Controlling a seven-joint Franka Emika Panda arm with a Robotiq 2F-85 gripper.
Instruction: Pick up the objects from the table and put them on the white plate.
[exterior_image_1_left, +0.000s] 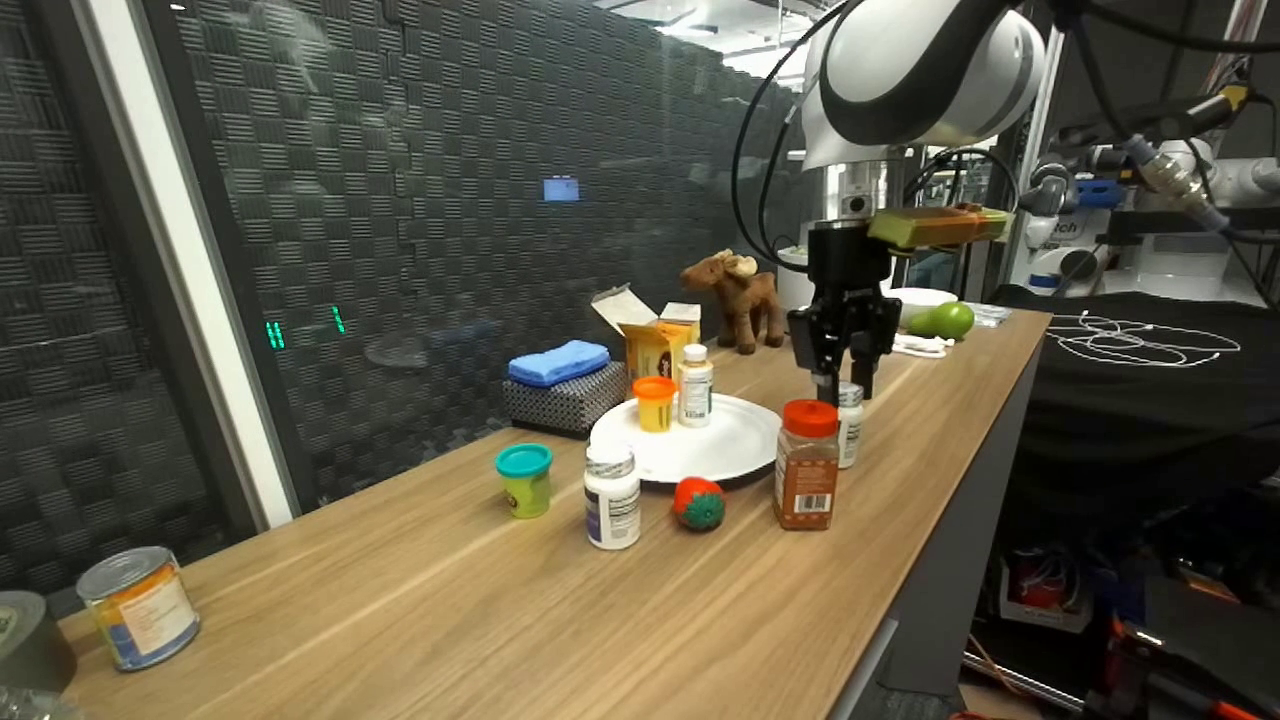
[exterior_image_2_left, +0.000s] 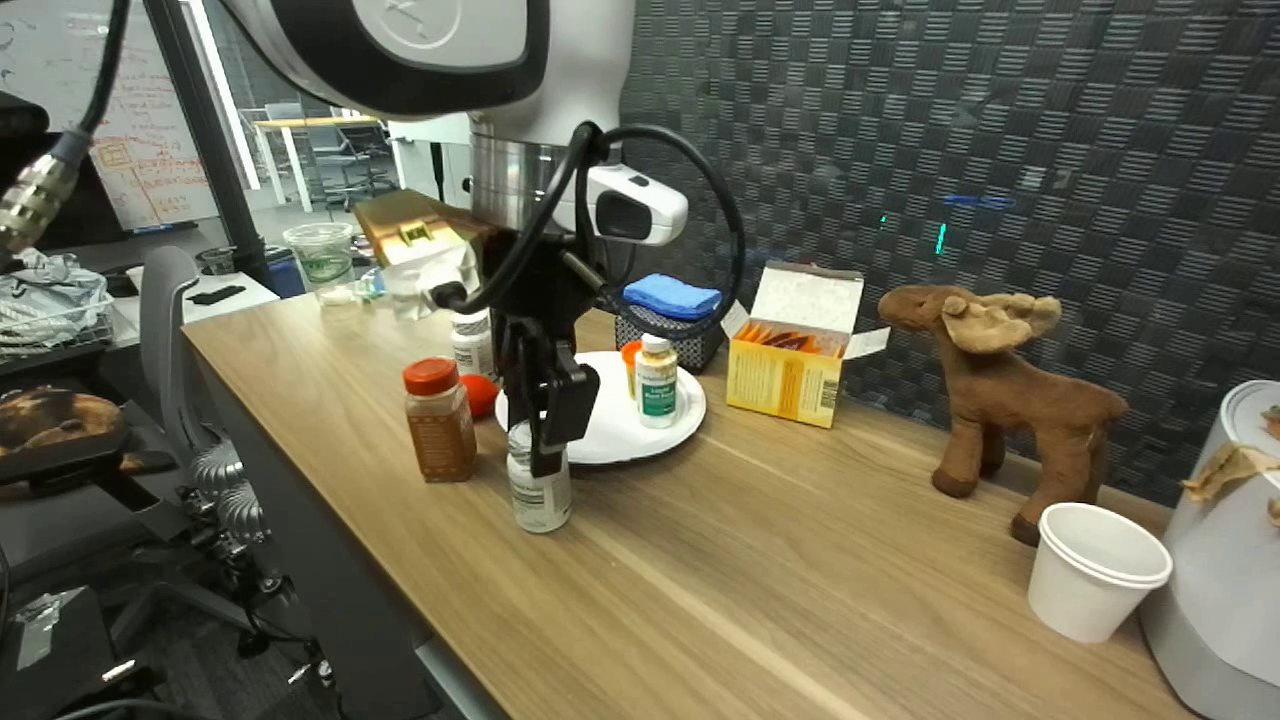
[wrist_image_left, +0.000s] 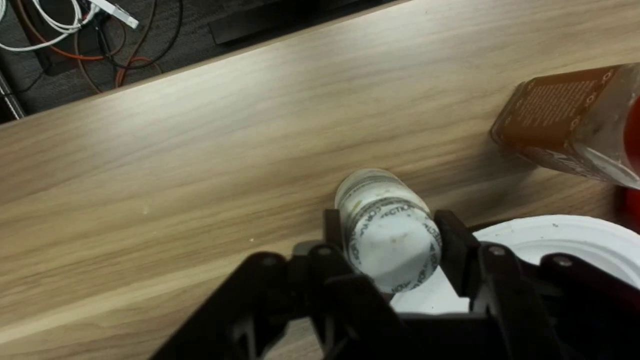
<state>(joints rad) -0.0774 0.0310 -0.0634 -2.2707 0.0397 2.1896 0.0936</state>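
While the claw (wrist_image_left: 392, 230) points straight down over the table (exterior_image_2_left: 700, 560), its fingers (wrist_image_left: 457, 255) stand partly apart, one on each side of the white bottle (exterior_image_2_left: 540, 495) at its cap. No clear gap shows between fingers and cap in the wrist view, yet I cannot tell whether they grip it. This bottle stands upright on the wood, its base off the plate (exterior_image_2_left: 610, 430) but near the rim.

Two things stand upright on the plate, close together: the yellow tub (exterior_image_1_left: 655, 412), orange-lidded, and the green-labelled bottle (exterior_image_1_left: 694, 398), white-capped. Whether they touch I cannot tell.

Beside the plate, on the wood, stands the spice jar (exterior_image_1_left: 808, 475), red-lidded and upright; it is apart from the white bottle, though it partly covers it in an exterior view. Near the jar lies the strawberry (exterior_image_1_left: 698, 503), red with a green end, just beside the plate. Next comes the other white bottle (exterior_image_1_left: 612, 505), upright near the rim, and then the green tub (exterior_image_1_left: 526, 490), teal-lidded and upright.

Past the plate are the yellow box (exterior_image_2_left: 785, 380), flaps up, the moose (exterior_image_2_left: 1050, 410), and a patterned box (exterior_image_1_left: 565, 400) with a blue cloth (exterior_image_1_left: 560, 362) on top. Nested cups (exterior_image_2_left: 1090, 575) stand near the moose, and the can (exterior_image_1_left: 150, 615) stands well apart from the plate
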